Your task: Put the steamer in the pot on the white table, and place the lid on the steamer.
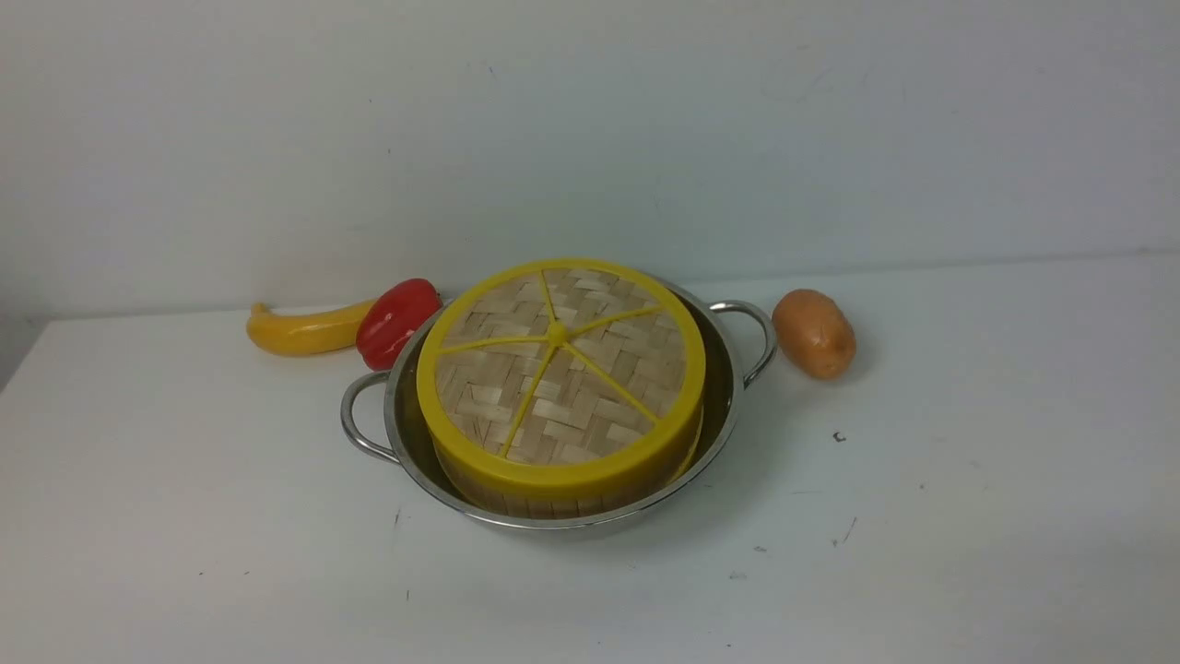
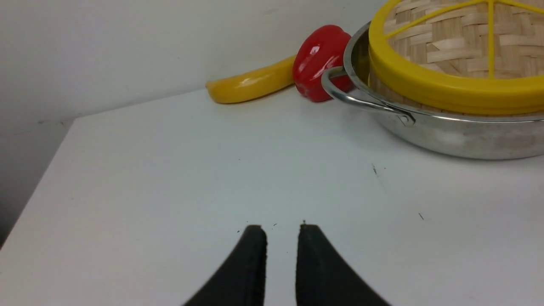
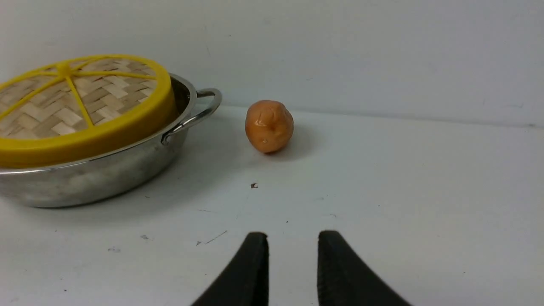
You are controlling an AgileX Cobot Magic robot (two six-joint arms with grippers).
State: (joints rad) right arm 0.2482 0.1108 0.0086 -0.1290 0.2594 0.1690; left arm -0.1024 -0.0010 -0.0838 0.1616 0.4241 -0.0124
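We count three loose items and one stacked set on one white table (image 1: pixel 968 516), listed left to right in the front view.

1. Banana (image 1: pixel 304 329), one, yellow, lying on its side near the back wall, its right end meeting the pepper.
2. Pepper (image 1: pixel 396 320), one, red and glossy, just beside the pot's rear left rim.
3. Pot (image 1: pixel 728 406), one, shiny steel, shallow and wide, standing on the table near the centre. We count two looped handles, one at left front and one at right rear.
4. Steamer (image 1: pixel 553 503), one, bamboo, seated inside the pot; only a band of its slatted wall shows beneath the lid.
5. Lid (image 1: pixel 560 369), one, woven bamboo with a yellow rim, resting on top of the steamer. We count five yellow spokes meeting at one centre knob. It sits slightly tilted, its near edge lower.
6. Potato (image 1: pixel 814 333), one, brown, just right of the pot's right handle and apart from it.

Grippers, two, neither seen in the front view. In its wrist view we log the left gripper (image 2: pixel 281 231) with a narrow gap between two black fingers, holding nothing, above bare table. The right gripper (image 3: pixel 293 239) shows a somewhat wider gap, likewise holding nothing, short of the potato.
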